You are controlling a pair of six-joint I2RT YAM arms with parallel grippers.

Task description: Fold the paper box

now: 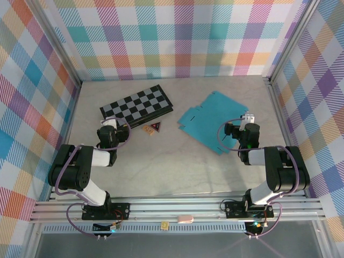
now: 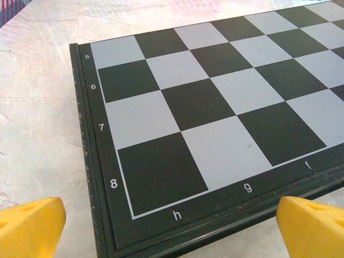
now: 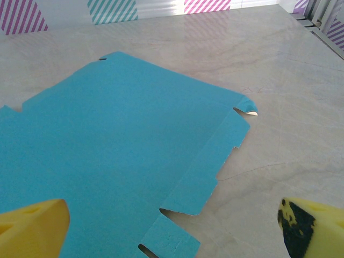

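The paper box (image 1: 210,119) is a flat teal-blue blank with notched flaps, lying on the table right of centre. In the right wrist view the paper box (image 3: 118,156) spreads across the left, its notched edge running down the middle. My right gripper (image 1: 246,119) hovers at the blank's near right edge, open, its yellow fingertips (image 3: 32,228) wide apart with nothing between them. My left gripper (image 1: 109,122) stands open over the near left corner of the checkered board, and its yellow fingertips (image 2: 29,226) hold nothing.
A black-and-grey chessboard (image 1: 137,103) lies at the back left; its corner (image 2: 177,161) sits under the left gripper. A small dark triangular piece (image 1: 153,127) rests in front of it. Checkered walls enclose the table on three sides.
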